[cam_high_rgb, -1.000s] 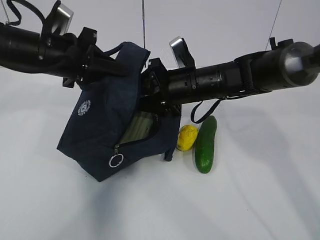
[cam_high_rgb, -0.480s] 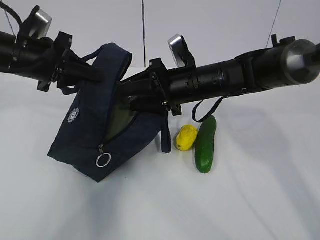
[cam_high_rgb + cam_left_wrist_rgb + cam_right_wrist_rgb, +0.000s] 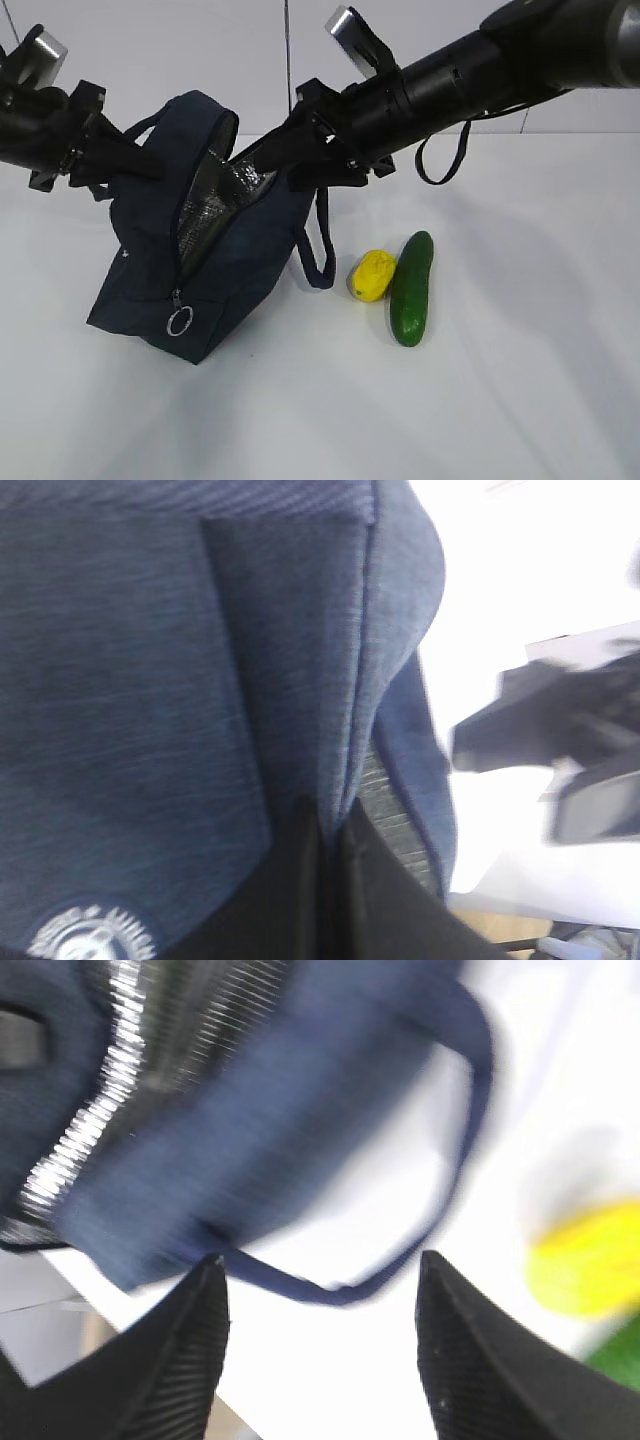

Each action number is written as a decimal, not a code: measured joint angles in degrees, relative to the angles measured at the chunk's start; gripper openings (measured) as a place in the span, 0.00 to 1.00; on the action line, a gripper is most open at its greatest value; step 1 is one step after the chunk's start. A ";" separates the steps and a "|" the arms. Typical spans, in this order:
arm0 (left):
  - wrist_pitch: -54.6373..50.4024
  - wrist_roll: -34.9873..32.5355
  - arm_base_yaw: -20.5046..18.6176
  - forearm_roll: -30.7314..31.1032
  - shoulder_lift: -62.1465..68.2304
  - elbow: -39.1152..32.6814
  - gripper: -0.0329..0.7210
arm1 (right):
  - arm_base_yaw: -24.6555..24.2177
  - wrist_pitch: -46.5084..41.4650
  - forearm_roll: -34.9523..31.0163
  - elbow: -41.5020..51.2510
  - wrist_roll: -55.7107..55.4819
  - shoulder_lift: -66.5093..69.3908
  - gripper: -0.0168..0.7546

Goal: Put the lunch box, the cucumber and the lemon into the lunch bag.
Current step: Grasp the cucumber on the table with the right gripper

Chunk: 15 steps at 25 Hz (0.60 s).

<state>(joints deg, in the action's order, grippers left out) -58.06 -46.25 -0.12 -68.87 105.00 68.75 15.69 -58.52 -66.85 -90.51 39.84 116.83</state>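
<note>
Our left claw (image 3: 150,165) is pinched tight on the lunch bag (image 3: 235,275), its dark fingers (image 3: 300,900) clamped over a fold of the woven navy fabric near the bag's top; the left wrist view shows the cloth's fine heathered weave, a stitched seam and the edge of a round white logo (image 3: 85,938). Our right claw (image 3: 320,1350) stands with its jaws apart and nothing between them: two ribbed black fingers (image 3: 170,1360) frame bare white bench (image 3: 520,380) and a thin navy loop handle (image 3: 320,245) hanging just beyond them. That claw sits at the bag's open mouth, by the upper edge of the opening.

The boxy bag rests tilted on the bench, its zipper parted so that crinkled silver foil lining (image 3: 215,195) shows inside, and a metal ring pull (image 3: 180,321) dangles at the low end of the zipper. We cannot see the lunch box. The lemon (image 3: 372,275), bright yellow and oval, lies on the bench just right of the bag, touching the smooth dark green cucumber (image 3: 411,288) beside it.
</note>
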 joint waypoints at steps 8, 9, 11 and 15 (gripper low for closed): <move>3.29 4.05 -0.61 8.50 0.00 0.10 0.03 | 0.20 -0.84 26.89 -4.58 -21.05 -3.27 0.62; 3.66 4.69 -0.91 9.34 0.00 0.12 0.03 | 0.20 -1.25 29.36 -4.67 -23.01 -3.59 0.62; 3.87 5.55 -2.01 10.27 0.00 0.12 0.03 | 0.20 -3.38 35.44 -4.67 -27.54 -4.35 0.62; 3.76 6.52 -4.35 10.95 0.00 0.12 0.03 | 0.23 -7.39 45.99 -4.67 -37.28 -4.48 0.62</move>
<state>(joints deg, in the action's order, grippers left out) -54.30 -39.73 -4.47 -57.92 105.00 68.87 15.92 -65.91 -20.86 -95.19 2.56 112.35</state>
